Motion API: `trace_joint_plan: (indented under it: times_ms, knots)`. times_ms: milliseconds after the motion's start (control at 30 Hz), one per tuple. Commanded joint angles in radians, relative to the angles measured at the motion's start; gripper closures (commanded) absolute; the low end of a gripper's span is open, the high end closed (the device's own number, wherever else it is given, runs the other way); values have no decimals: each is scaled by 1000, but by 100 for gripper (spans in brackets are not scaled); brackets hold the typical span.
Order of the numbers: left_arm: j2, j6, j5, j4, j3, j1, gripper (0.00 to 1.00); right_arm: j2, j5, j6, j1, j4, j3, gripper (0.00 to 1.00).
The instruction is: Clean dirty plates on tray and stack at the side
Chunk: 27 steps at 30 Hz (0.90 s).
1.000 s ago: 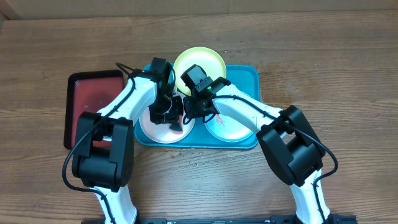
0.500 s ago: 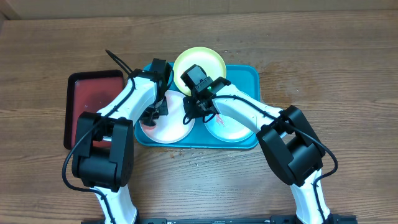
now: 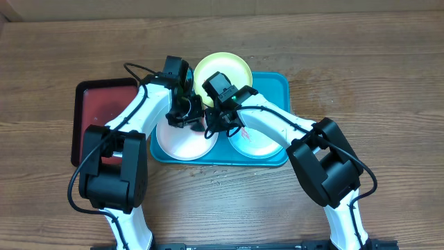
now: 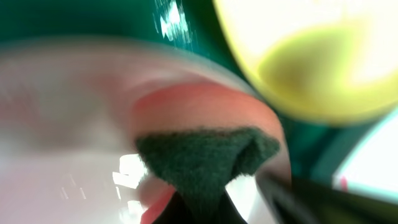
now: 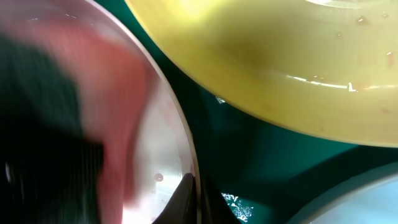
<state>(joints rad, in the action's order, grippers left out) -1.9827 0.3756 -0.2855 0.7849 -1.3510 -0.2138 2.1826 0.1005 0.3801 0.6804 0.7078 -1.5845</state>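
Observation:
The turquoise tray [image 3: 277,83] holds three plates. The white plate [image 3: 182,144] lies front left, the yellow-green plate [image 3: 222,68] at the back, the pale mint plate [image 3: 255,144] front right. My left gripper [image 3: 189,117] is shut on a dark green scouring pad [image 4: 208,163] pressed on the white plate [image 4: 56,124], its soft red side down. My right gripper [image 5: 196,194] is shut on the white plate's right rim [image 5: 177,118]. The yellow-green plate also shows in the right wrist view [image 5: 280,62] and the left wrist view [image 4: 323,56].
A dark red, black-rimmed tray [image 3: 104,114] lies on the wooden table just left of the turquoise tray. Both arms cross over the tray's middle. The tray floor [image 5: 267,155] shows wet specks between the plates.
My left gripper swept with the pad from the plate's right part to its left side, then back to its right part beside the right gripper. The right gripper has stayed on the rim.

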Motion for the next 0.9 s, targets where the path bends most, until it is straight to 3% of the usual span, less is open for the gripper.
trace_joint_plan:
  times_ms: [0,233,500,700,867]
  knots:
    - [-3,-58,-24,60,-22,27,96,45,-38,-17,-2,7,3,96]
    - [40,-58,171,299,-151,199,96,39,-29,-17,-2,25,-32,96]
    - [183,-53,184,367,-217,432,96,-17,-42,-87,14,183,-224,96]
    - [204,-1,182,389,-214,548,96,-25,-332,-110,71,396,-494,96]
    - [204,18,185,386,-205,587,96,-25,-626,-242,142,531,-676,96]
